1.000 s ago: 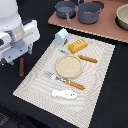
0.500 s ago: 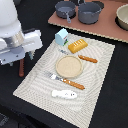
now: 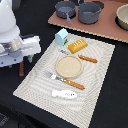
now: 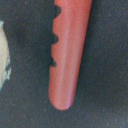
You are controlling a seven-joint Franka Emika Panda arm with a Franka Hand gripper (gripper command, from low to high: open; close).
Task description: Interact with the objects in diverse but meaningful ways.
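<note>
My gripper point(image 3: 20, 56) hangs over the black table just off the exterior view's left edge of the woven placemat point(image 3: 45, 75). Directly under it lies a long red-brown stick-like piece point(image 3: 21, 68). That piece point(image 4: 67, 55) fills the wrist view, with a notched edge on one side, and one fingertip shows at the left edge. On the mat are a pale blue-white carton point(image 3: 61, 36), a golden bread loaf point(image 3: 77, 46), an orange-handled utensil point(image 3: 87, 59) and a white speckled piece point(image 3: 64, 93). The grey saucepan point(image 3: 65, 9) stands on the brown board at the back.
A tan round plate point(image 3: 69, 66) lies mid-mat, and an orange-handled utensil point(image 3: 66, 80) lies just in front of it. A second grey pot point(image 3: 89, 12) and a pale bowl point(image 3: 122, 17) stand on the brown board point(image 3: 105, 29).
</note>
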